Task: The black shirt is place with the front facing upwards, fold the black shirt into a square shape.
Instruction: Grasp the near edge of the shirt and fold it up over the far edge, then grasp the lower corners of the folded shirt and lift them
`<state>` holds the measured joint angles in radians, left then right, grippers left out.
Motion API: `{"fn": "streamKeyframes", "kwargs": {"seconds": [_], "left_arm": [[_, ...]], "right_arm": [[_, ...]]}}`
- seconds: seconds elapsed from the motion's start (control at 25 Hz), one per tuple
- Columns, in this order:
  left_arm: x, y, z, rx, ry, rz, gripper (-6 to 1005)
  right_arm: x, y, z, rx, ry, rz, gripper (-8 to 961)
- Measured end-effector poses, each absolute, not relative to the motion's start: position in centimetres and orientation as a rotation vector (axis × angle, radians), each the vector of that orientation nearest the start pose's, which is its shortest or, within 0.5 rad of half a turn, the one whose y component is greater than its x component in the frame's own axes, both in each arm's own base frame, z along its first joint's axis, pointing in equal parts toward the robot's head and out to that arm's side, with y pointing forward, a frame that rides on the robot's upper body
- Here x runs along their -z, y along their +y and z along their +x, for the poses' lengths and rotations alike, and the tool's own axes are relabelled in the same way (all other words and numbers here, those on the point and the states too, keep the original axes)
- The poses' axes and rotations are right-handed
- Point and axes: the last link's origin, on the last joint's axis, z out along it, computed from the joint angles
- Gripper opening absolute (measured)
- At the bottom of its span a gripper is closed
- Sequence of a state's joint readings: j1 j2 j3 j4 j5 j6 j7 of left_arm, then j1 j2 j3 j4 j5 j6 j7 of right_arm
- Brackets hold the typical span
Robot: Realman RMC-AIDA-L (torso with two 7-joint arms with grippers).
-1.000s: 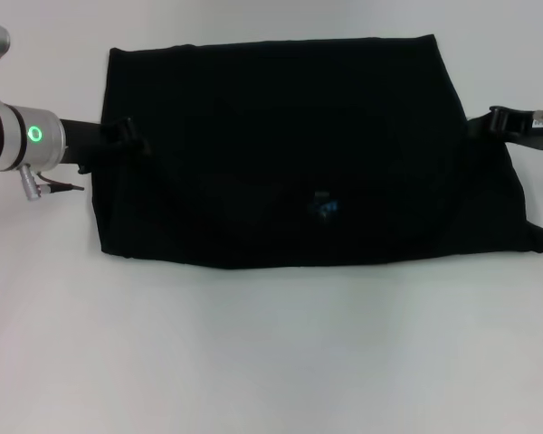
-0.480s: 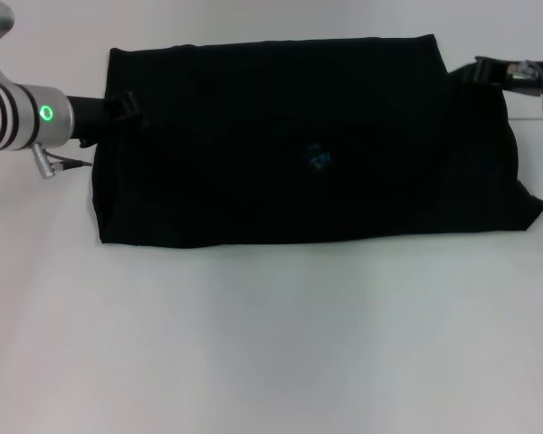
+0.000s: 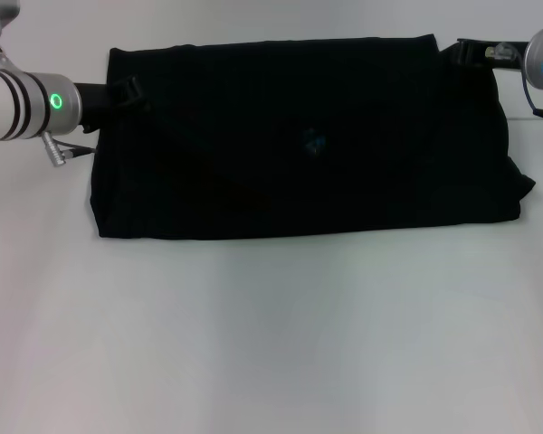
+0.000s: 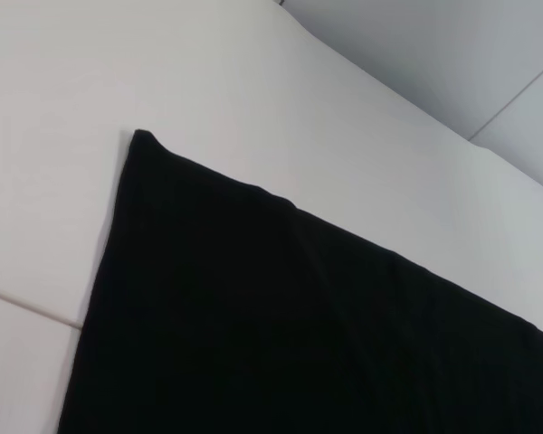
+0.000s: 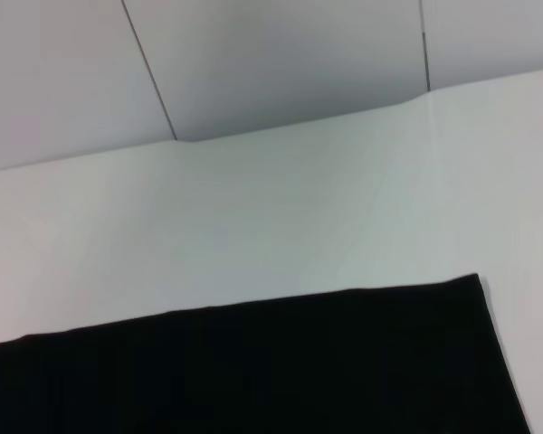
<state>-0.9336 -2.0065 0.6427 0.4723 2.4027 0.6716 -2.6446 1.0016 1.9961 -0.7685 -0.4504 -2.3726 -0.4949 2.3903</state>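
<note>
The black shirt (image 3: 299, 181) lies on the white table as a wide folded band, with a small blue neck label (image 3: 314, 142) showing near its middle. My left gripper (image 3: 128, 90) is at the shirt's far left edge, shut on a lifted fold of cloth. At the far right corner, my right gripper (image 3: 462, 51) is also shut on the cloth. The left wrist view shows a far corner of the black shirt (image 4: 299, 334) lying flat. In the right wrist view, the black shirt (image 5: 253, 371) shows a straight far edge. No lettering is visible.
The white table (image 3: 271, 344) spreads wide in front of the shirt. A seam in the table (image 4: 27, 307) runs beside the shirt's left corner. Grey wall panels (image 5: 281, 63) stand behind the table's far edge.
Both grippers moved away from me toward the shirt's far edge, carrying the cloth with them. The blue label shifted farther away, and the shirt's near edge drew back.
</note>
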Motion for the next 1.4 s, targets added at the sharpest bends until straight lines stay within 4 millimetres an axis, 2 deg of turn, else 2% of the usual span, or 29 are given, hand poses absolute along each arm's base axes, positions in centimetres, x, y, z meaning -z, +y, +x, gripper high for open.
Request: {"fn": "streamKeyframes", "kwargs": {"seconds": [0.24,0.6,0.76,0.92,1.12,1.2,1.24,1.4], "left_arm": [[-2.6,48.9,-23.6,0.541,-1.601,-1.705,156],[-0.6,48.9,-22.1,0.421,-1.462,-1.841,162],[-0.9,48.8,-22.2,0.437,-1.478,-1.838,165],[-2.0,48.0,-22.7,0.496,-1.530,-1.835,290],[-3.5,46.3,-23.6,0.594,-1.587,-1.831,444],[-3.8,45.5,-23.9,0.633,-1.618,-1.851,505],[-3.9,45.0,-24.2,0.653,-1.632,-1.869,536],[-4.3,43.0,-25.5,0.724,-1.689,-1.916,651]], "right_arm": [[-3.8,52.0,19.8,-0.386,1.144,-1.863,116],[-2.1,51.3,20.8,-0.246,1.089,-1.921,165],[-2.7,51.2,21.4,-0.247,1.100,-1.912,186],[-4.3,50.8,21.8,-0.294,1.159,-1.915,208],[-6.8,49.4,22.3,-0.427,1.240,-1.920,434],[-7.2,48.6,22.8,-0.465,1.281,-1.938,599],[-7.5,47.6,23.6,-0.500,1.342,-1.960,681],[-7.7,45.6,25.3,-0.562,1.436,-1.979,828]]}}
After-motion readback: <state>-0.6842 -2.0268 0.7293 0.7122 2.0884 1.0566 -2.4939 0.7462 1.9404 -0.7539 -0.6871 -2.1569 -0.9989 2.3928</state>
